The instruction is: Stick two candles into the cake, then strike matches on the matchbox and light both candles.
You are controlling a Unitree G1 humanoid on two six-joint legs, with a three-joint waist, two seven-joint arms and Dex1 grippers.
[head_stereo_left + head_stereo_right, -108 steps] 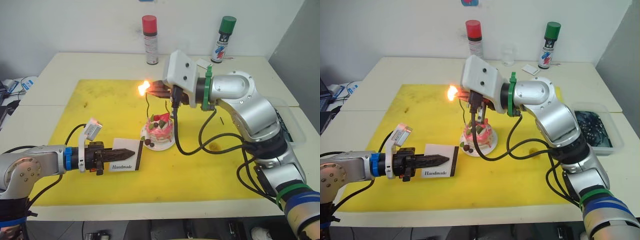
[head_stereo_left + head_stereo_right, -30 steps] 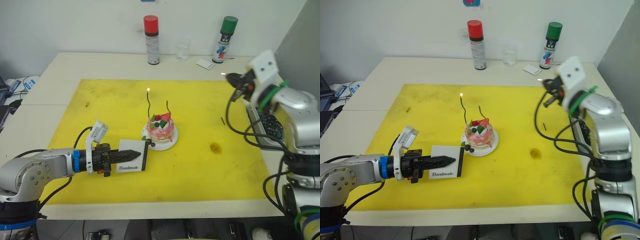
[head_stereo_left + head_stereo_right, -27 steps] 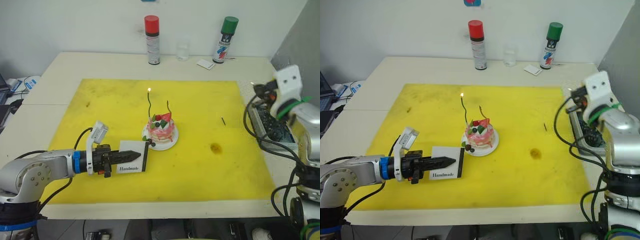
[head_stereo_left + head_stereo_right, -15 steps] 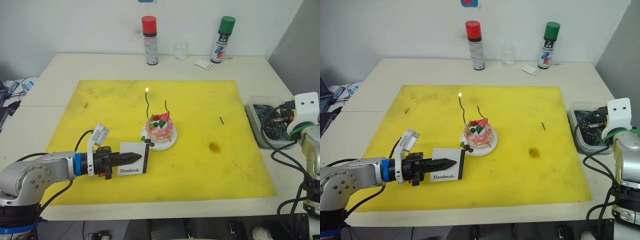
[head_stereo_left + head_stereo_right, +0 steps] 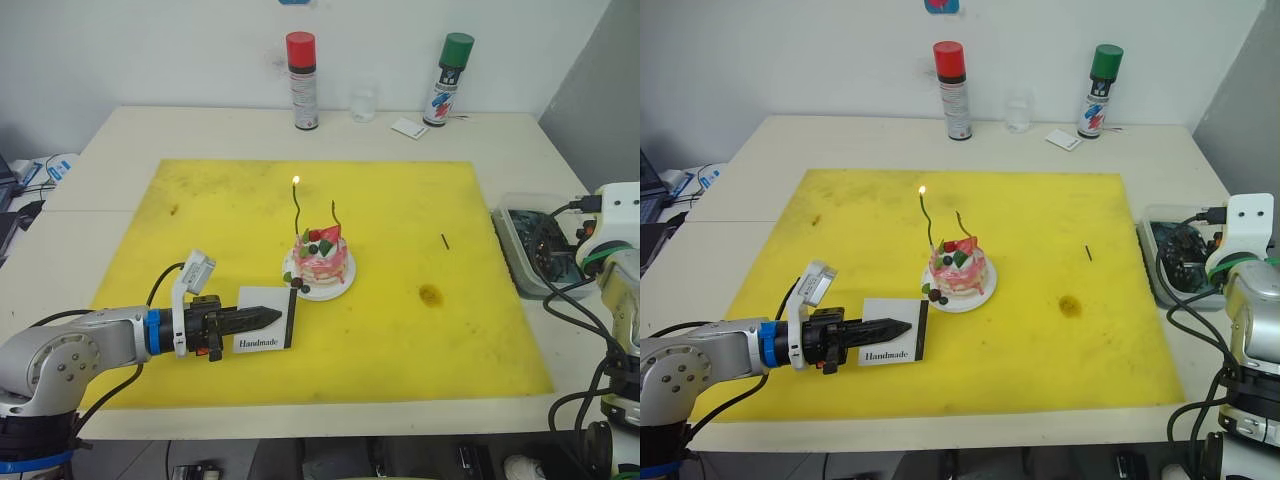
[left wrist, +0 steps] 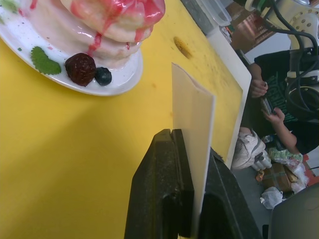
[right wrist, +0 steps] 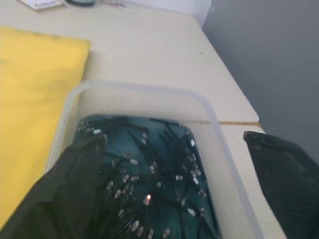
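The pink-and-white cake (image 5: 320,262) sits on its small white plate mid-mat. Two thin wavy candles stand in it: the taller candle (image 5: 296,208) burns with a small flame, the shorter candle (image 5: 336,214) shows no flame. My left gripper (image 5: 272,317) is shut on the white "Handmade" matchbox (image 5: 266,332), holding it upright above the mat just front-left of the cake. My right gripper (image 7: 172,142) hangs open over a clear tub (image 5: 512,250) of dark water holding several spent matches; one match (image 7: 148,200) there still glows. One dark match (image 5: 444,241) lies on the mat.
A yellow mat (image 5: 200,200) covers the table's middle. A red-capped spray can (image 5: 301,80), a green-capped can (image 5: 441,80), a small glass (image 5: 363,104) and a white card (image 5: 407,127) stand along the back. A seated person (image 6: 271,99) is beyond the table's edge.
My right arm swung from the cake at the mat's middle out to the tub, and its fingers opened there. The left gripper and the matchbox stayed put.
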